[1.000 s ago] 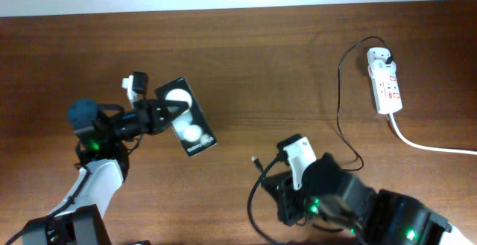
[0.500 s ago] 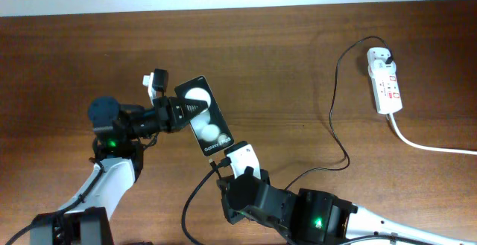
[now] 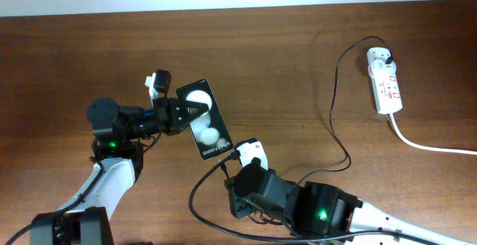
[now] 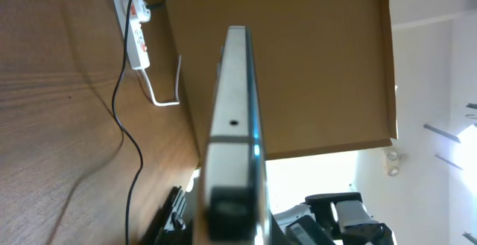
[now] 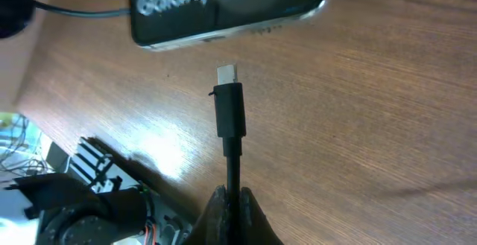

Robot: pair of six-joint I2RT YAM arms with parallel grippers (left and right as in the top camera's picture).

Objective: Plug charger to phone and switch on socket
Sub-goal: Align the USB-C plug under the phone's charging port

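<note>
My left gripper (image 3: 181,112) is shut on the phone (image 3: 206,120) and holds it tilted above the table, its text end toward the front. In the left wrist view the phone (image 4: 232,103) shows edge-on between the jaws (image 4: 227,214). My right gripper (image 3: 240,163) is shut on the charger cable just behind its connector (image 5: 229,109). The metal tip (image 5: 226,73) points at the phone's text end (image 5: 223,7), a short gap away. The black cable (image 3: 337,111) runs to a plug head (image 3: 390,54) in the white socket strip (image 3: 385,83) at the far right.
The strip's thick white cord (image 3: 428,147) runs off the right edge. A loop of my right arm's own black camera cable (image 3: 195,200) hangs above the table's front beside the arm. The strip also shows in the left wrist view (image 4: 136,30).
My right arm swung left with the connector, from the front right to just below the phone. My left gripper carried the phone to the right, toward it.
</note>
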